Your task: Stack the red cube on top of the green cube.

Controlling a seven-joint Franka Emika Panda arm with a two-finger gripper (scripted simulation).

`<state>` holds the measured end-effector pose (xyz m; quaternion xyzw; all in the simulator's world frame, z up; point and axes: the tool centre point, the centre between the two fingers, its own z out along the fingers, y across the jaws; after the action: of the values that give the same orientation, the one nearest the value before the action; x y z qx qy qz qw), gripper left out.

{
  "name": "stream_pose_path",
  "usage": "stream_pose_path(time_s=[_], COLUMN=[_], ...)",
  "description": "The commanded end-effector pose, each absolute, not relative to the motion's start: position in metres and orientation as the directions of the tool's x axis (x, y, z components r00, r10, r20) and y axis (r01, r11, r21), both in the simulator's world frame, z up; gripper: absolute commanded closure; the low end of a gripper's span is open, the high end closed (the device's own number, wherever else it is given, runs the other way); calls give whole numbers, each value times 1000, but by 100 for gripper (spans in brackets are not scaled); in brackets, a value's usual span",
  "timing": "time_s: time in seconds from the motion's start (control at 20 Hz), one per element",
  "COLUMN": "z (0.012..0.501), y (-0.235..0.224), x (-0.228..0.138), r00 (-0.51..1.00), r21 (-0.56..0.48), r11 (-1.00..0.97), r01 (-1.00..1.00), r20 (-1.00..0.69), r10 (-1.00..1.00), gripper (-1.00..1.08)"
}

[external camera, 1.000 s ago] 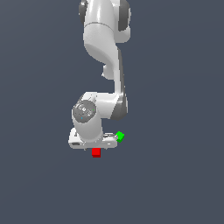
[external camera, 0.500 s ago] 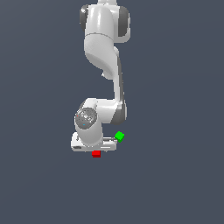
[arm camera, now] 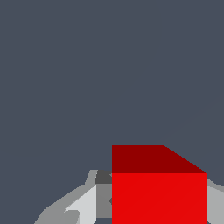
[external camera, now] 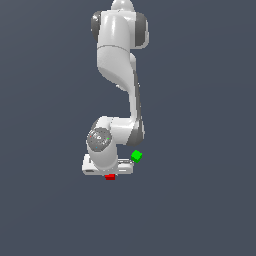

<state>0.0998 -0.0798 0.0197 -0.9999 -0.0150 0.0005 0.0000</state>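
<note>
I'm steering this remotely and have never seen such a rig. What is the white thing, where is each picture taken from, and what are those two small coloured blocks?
The white thing is a jointed robot arm, rendered in a simulator. One picture looks at it from outside; the other comes from a camera on its wrist, looking past the jaws. The gripper sits low over the red cube, which shows at the lower right of the wrist view between the grey fingers. Whether the jaws already pinch it cannot be told. The green cube lies apart, toward the exterior view's right, with nothing on it.

Flat even light, sharp, coarse renders
</note>
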Motion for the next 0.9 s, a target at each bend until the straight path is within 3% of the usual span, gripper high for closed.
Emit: stream_pose_path(time_s=[0.0,0.5,0.85], z=[20,23,52], y=[-80,-80,-80], x=[100,100,99], r00=[1000,1000,1000], r21=[0,0,0], r11=[-1000,-1000,-1000], r01=[30,30,30], r20=[0,0,0], r10=[30,30,30], gripper=[108,108,108])
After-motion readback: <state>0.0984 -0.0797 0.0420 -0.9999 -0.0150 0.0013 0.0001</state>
